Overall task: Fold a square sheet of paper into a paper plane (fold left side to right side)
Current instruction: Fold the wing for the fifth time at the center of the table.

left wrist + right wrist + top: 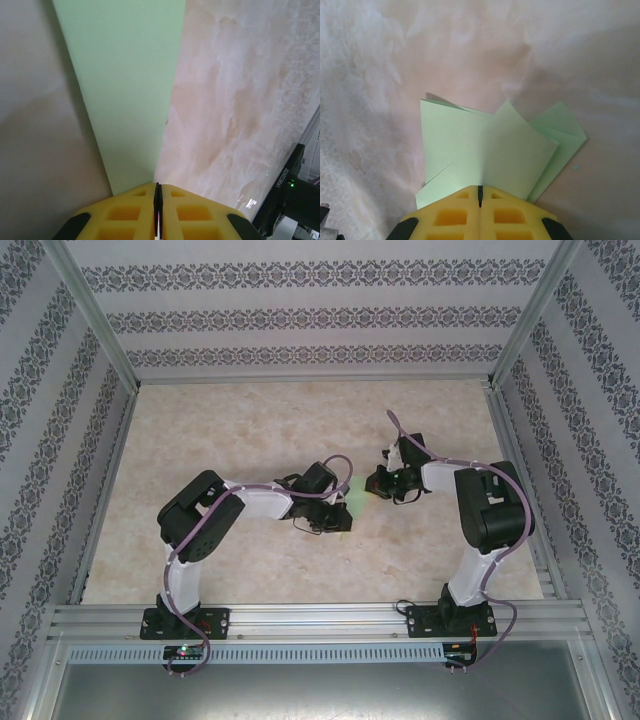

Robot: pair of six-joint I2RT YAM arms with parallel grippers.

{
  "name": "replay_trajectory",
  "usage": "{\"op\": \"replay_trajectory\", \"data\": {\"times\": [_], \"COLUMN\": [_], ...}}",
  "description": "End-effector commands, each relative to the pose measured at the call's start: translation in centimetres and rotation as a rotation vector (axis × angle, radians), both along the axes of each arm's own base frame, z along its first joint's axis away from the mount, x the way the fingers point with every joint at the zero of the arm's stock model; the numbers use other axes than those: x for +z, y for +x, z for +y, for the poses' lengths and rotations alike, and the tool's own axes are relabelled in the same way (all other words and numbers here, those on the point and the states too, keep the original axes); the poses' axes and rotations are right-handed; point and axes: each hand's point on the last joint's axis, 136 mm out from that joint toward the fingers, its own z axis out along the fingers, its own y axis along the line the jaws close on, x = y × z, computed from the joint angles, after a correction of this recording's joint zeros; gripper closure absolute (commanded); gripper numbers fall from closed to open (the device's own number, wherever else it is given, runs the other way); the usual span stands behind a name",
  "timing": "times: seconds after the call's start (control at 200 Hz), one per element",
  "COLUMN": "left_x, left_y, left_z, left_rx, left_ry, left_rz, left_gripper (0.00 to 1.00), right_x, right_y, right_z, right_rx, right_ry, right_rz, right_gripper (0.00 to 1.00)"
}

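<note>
Green paper (349,502) lies near the middle of the marble-patterned table (250,430), in the narrow gap where the two grippers meet. Nearest the camera in the top view, a metal rail (320,618) carries the left arm's base (185,623) and the right arm's base (450,620). Both arms bend inward from there over the tabletop. The left gripper (157,187) has its yellow fingers (125,215) pressed together with only a thin dark seam between them. In the left wrist view the near end of a long strip of the green paper runs in at their tips, so it appears pinched there. The strip widens as it runs away from the tips, with a dark shadow on the table along its left side. The right gripper (480,189) is likewise closed, its fingers meeting flat. In the right wrist view, several folded, overlapping layers of the paper fan out just ahead of and beneath the tips, with corners pointing up and to the right. Whether these fingers pinch a layer or only rest on the stack cannot be told. Beyond the grippers the table runs bare to walls (320,315) papered in patterned stripes.
</note>
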Motion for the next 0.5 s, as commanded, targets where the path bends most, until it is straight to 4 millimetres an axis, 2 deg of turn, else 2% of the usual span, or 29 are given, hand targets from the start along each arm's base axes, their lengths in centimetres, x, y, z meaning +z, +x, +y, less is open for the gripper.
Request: {"op": "replay_trajectory", "data": {"times": [0.0, 0.31, 0.495], "left_x": [-2.0, -1.1, 2.5], "left_y": [-3.8, -4.1, -2.6], "left_z": [2.6, 2.8, 1.5], "left_rx": [-0.031, -0.040, -0.046], "left_ry": [0.117, 0.105, 0.039], "left_rz": [0.111, 0.102, 0.030], "left_gripper": [0.87, 0.86, 0.82], "right_x": [-1.6, -2.0, -1.9], "right_y": [0.5, 0.3, 0.2], "right_z": [-0.3, 0.0, 0.1], "right_rx": [-0.012, -0.008, -0.001], "right_ry": [-0.058, -0.068, -0.071], "right_rz": [0.024, 0.042, 0.042], "right_gripper": [1.00, 1.00, 1.00]}}
